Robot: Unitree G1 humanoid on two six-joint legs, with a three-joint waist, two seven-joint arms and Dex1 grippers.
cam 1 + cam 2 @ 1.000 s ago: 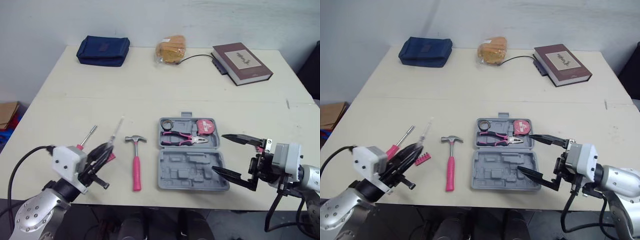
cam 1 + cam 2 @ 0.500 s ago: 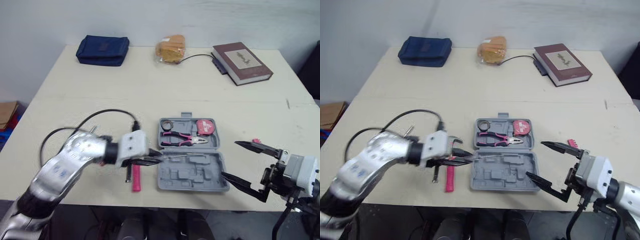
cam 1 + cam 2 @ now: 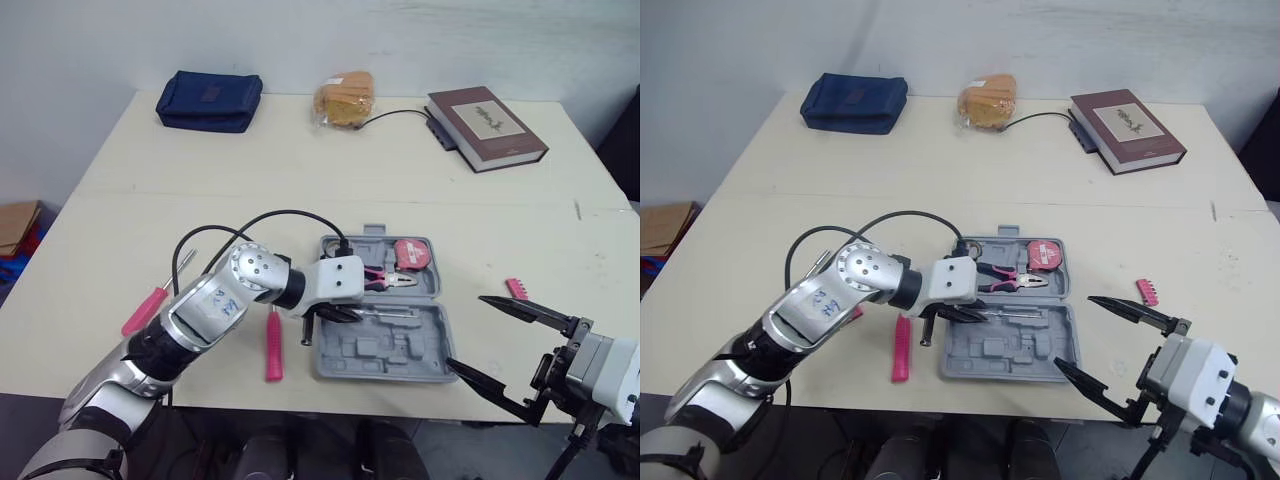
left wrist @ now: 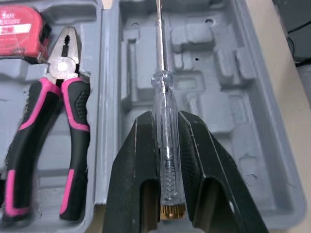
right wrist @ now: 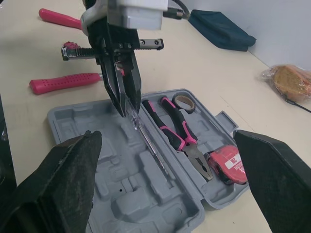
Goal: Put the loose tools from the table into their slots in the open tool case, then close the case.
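Observation:
The grey tool case point(image 3: 400, 355) lies open near the table's front edge. Its lid half holds pink-handled pliers point(image 4: 53, 121), a red tape measure point(image 3: 415, 255) and a tape roll point(image 5: 183, 102). My left gripper point(image 4: 165, 119) is shut on a clear-handled screwdriver point(image 4: 163, 145), whose shaft lies low over the moulded tray. A pink-handled hammer point(image 3: 272, 345) lies left of the case, its head hidden by my left arm. A pink screwdriver point(image 3: 150, 305) lies further left. My right gripper point(image 3: 466, 331) hangs open at the case's front right corner, holding nothing.
A small pink bit holder point(image 3: 515, 288) lies on the table right of the case. At the far edge are a blue pouch point(image 3: 210, 100), a bagged bun point(image 3: 345, 98) with a black cable, and a brown book point(image 3: 487, 113). A cardboard box point(image 3: 15, 225) sits left of the table.
My left arm swung right from the table's left front, carrying the clear screwdriver over the case's tray. My right gripper drew back toward the front right, still open.

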